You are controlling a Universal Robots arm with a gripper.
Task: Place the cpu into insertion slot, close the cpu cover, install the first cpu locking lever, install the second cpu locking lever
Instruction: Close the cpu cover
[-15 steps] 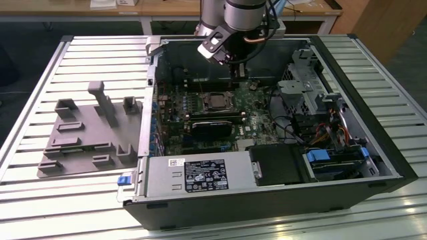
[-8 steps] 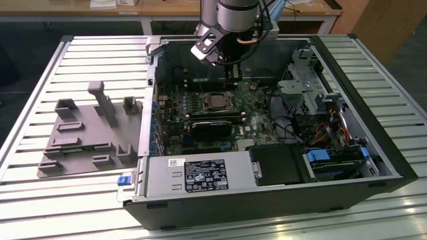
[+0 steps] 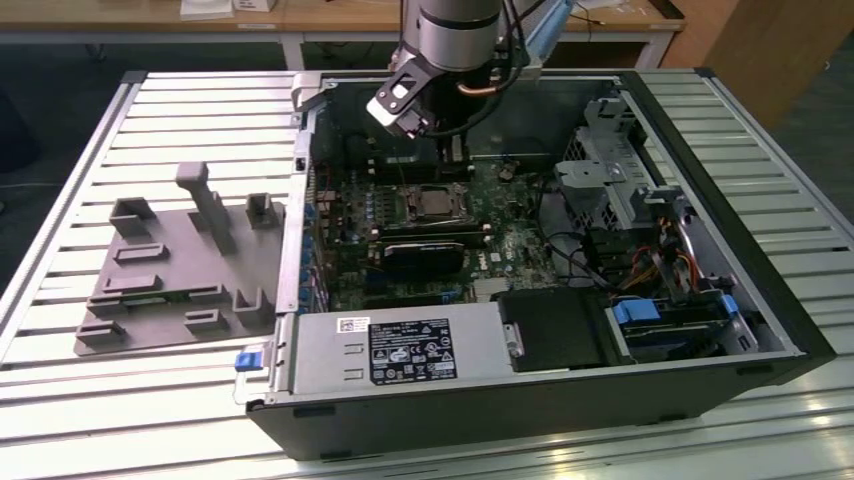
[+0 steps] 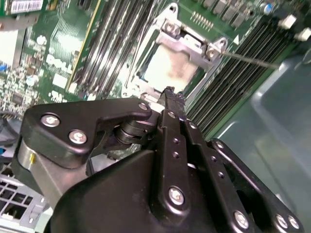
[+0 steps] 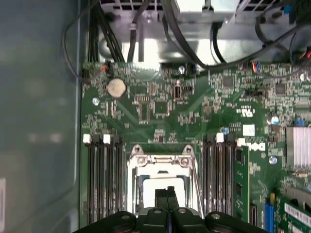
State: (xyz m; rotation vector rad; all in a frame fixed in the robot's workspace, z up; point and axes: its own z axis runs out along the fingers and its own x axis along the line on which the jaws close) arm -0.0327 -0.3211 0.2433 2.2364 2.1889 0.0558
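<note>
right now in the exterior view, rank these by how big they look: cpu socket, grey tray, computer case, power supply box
1. computer case
2. grey tray
3. power supply box
4. cpu socket

None of these is a close call.

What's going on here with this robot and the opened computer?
A robot arm is working inside an open computer case. Its gripper, fingers together and holding nothing, hangs just above the insertion slot on the green board. The cpu lies pale in the slot, and the cpu cover looks laid flat over it. In the second wrist view a thin locking lever sticks out from the socket, seemingly unlatched.
</note>
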